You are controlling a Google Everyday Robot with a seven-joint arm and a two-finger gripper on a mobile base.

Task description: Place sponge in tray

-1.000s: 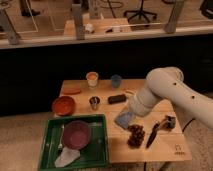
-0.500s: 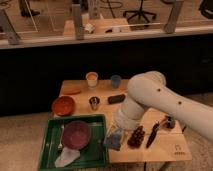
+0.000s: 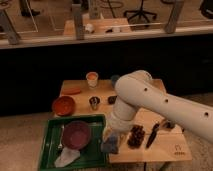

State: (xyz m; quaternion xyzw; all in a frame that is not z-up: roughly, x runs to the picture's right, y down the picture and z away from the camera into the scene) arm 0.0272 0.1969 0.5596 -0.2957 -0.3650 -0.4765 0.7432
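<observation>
The grey-blue sponge [image 3: 111,145] hangs at the tip of my gripper [image 3: 112,138], which is shut on it. It sits right at the right rim of the green tray [image 3: 50,150], just above the table's front edge. My white arm reaches down from the right and hides the middle of the table. Inside the tray lie a purple bowl [image 3: 76,134] and a whitish plastic wrap [image 3: 67,158].
An orange bowl [image 3: 63,105] stands behind the tray. A pale cup [image 3: 92,78], a small metal cup [image 3: 94,102] and a black block [image 3: 112,99] sit farther back. A dark brown lump [image 3: 136,136] and a black utensil [image 3: 152,135] lie right of the sponge.
My gripper has carried the sponge leftward and toward the table front, from the table's middle right to the tray's right rim.
</observation>
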